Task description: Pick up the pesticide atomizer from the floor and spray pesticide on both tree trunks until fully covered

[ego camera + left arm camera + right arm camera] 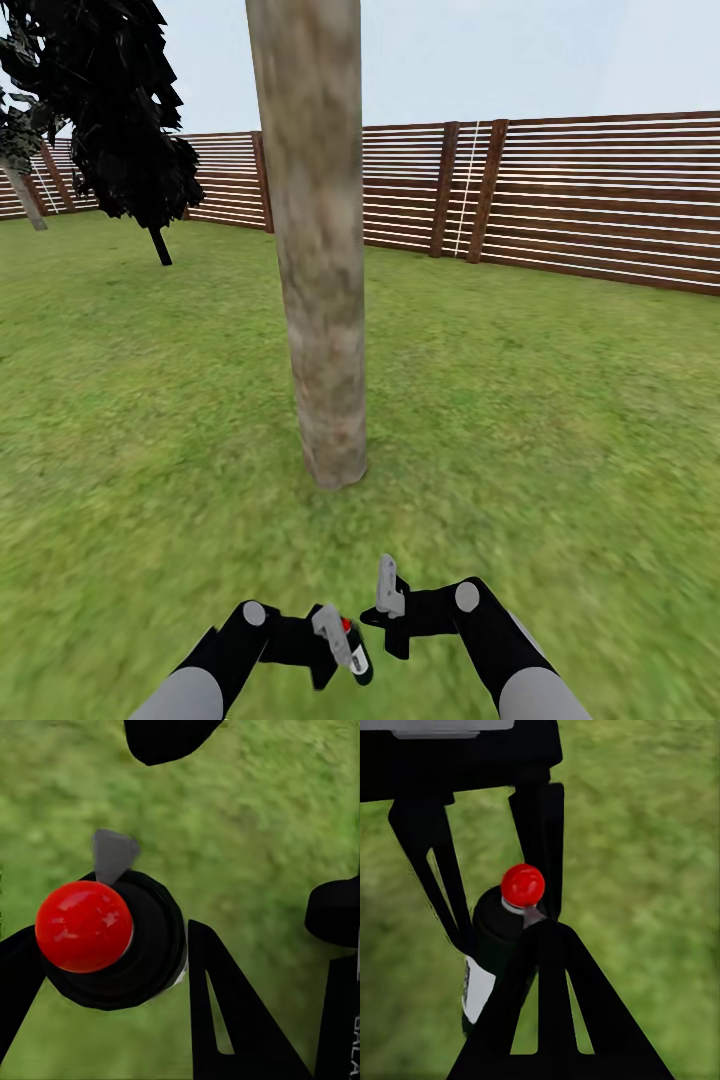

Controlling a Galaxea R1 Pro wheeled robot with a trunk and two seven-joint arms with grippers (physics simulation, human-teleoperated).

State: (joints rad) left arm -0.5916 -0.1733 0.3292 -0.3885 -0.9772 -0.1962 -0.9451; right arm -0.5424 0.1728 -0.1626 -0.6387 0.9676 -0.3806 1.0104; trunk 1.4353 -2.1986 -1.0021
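A thick pale grey-brown mottled tree trunk (320,250) rises from the lawn straight ahead, a short way beyond both grippers. My left gripper (343,645) is shut on the pesticide atomizer (356,652), a black bottle with a red round cap (82,926) and a white label (477,991). In the left wrist view its fingers (225,1020) sit on either side of the bottle. My right gripper (388,600) hangs just right of the atomizer, its two fingers (547,1005) pressed together and holding nothing. A second pale trunk (24,200) leans far off at the left.
Green lawn (560,420) spreads all around. A brown horizontal-slat fence (580,200) runs along the back. A black cone-shaped cypress (130,110) stands at the back left.
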